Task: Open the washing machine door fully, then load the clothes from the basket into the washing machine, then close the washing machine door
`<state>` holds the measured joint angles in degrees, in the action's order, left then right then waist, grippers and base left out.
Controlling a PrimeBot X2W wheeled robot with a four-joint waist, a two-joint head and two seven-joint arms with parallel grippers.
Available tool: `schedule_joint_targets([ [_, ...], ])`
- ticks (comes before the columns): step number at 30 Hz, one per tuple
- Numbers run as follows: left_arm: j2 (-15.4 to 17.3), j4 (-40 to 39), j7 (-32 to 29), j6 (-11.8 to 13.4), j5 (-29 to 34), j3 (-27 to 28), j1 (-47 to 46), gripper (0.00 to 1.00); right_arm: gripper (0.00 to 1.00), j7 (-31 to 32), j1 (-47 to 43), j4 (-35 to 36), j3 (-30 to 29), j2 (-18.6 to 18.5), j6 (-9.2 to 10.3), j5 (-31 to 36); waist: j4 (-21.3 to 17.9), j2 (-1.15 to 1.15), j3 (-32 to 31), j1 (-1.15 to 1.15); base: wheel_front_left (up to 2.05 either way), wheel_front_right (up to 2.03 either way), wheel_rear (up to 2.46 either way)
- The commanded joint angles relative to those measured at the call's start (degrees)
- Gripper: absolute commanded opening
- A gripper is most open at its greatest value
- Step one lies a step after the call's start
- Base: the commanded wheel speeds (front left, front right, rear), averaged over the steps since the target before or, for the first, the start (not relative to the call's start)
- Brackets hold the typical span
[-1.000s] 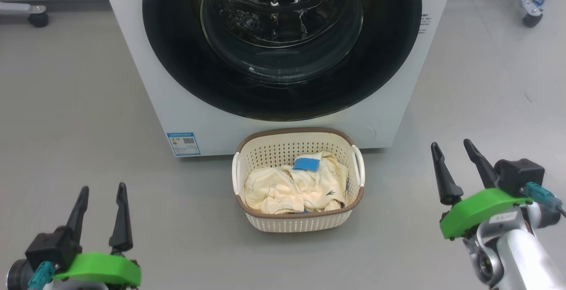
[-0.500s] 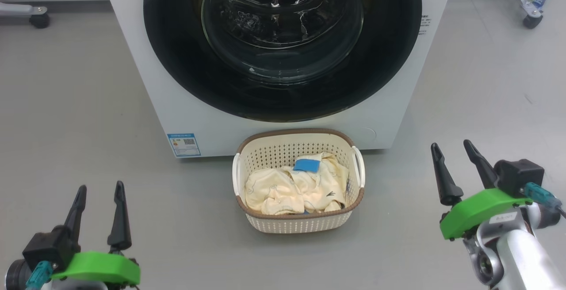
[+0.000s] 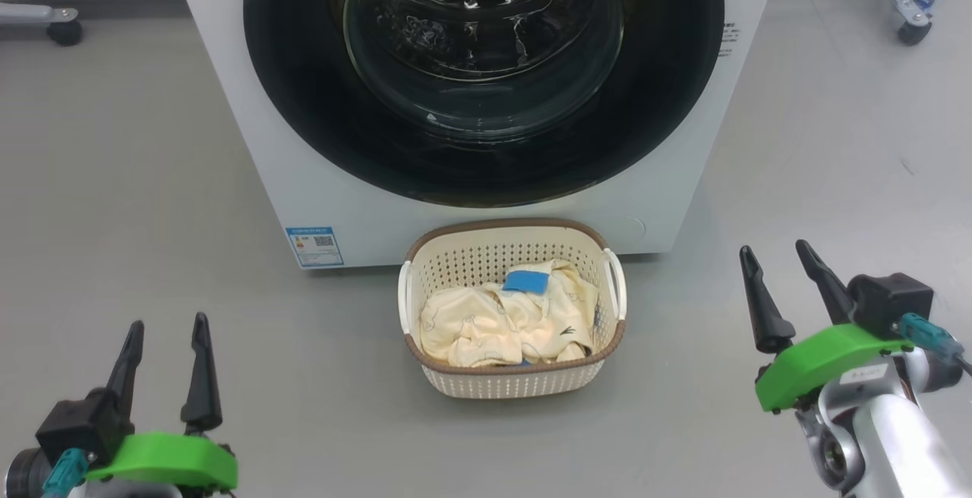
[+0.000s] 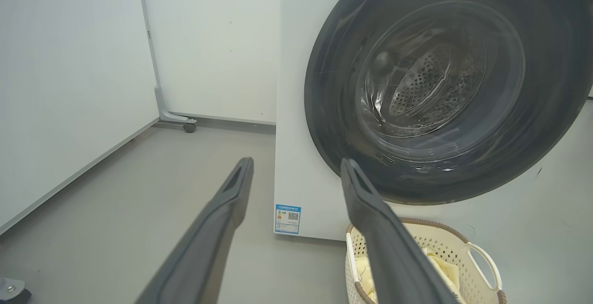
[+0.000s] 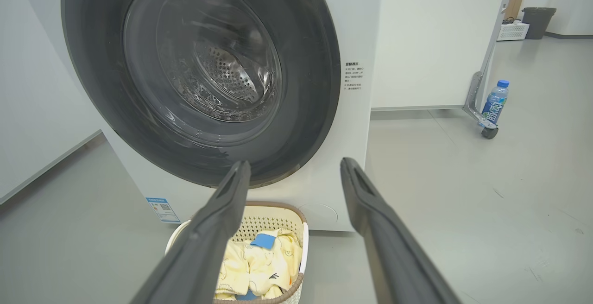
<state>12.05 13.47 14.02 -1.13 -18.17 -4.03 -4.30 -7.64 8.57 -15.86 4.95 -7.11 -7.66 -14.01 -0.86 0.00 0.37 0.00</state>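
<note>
The washing machine door (image 3: 304, 103), one round glossy black ring around clear glass, is found shut at upper centre on one white front-loading washing machine (image 3: 250, 164). One cream perforated plastic basket (image 3: 501, 386) is placed at centre frame, just below the door, and holds one heap of pale yellow cotton clothes (image 3: 471, 327). Two grippers are counted: the left gripper (image 3: 168, 322) at lower left and the right gripper (image 3: 774, 247) at lower right, each with its fingers spread.

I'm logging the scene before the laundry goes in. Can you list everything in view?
washing machine: one, white, centre back
washing machine door: one, black ring with clear glass, shut
label sticker: one, blue, machine's lower left front
basket: one, cream with brown rim, on the floor before the machine
clothes: small heap, pale yellow with blue patch, in the basket
bottle: one, blue cap, far right by a caster
bin: one, dark, far right background
left gripper: dark fingers, open, empty, lower left
right gripper: dark fingers, open, empty, lower right
</note>
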Motion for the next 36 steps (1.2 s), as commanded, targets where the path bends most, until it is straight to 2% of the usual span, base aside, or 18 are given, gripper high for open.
schedule_joint_targets([
  [1, 1.95, -1.38, -0.02, 0.38, -0.24, 2.26, -2.40, 1.00, 1.00, -0.53, 2.13, 1.67, 0.76, -0.83, 0.17, 0.51, 0.07, 0.00, -0.01, 0.00, 0.00, 0.00, 0.00],
  [20, 2.94, -1.21, -0.50, 0.45, -0.40, 0.99, -2.72, 1.00, 1.00, -0.87, 2.25, 1.15, 0.13, -0.36, 0.17, 0.84, 0.14, 0.00, 0.06, 0.00, 0.08, 0.08, -0.17],
  [36, 3.21, -0.74, -0.43, 0.56, -1.44, 0.53, -3.68, 1.00, 1.00, -0.92, 2.72, 0.70, 0.00, -0.09, 0.17, 0.46, 0.26, 0.00, 0.79, 0.00, 1.04, 1.04, -2.07],
])
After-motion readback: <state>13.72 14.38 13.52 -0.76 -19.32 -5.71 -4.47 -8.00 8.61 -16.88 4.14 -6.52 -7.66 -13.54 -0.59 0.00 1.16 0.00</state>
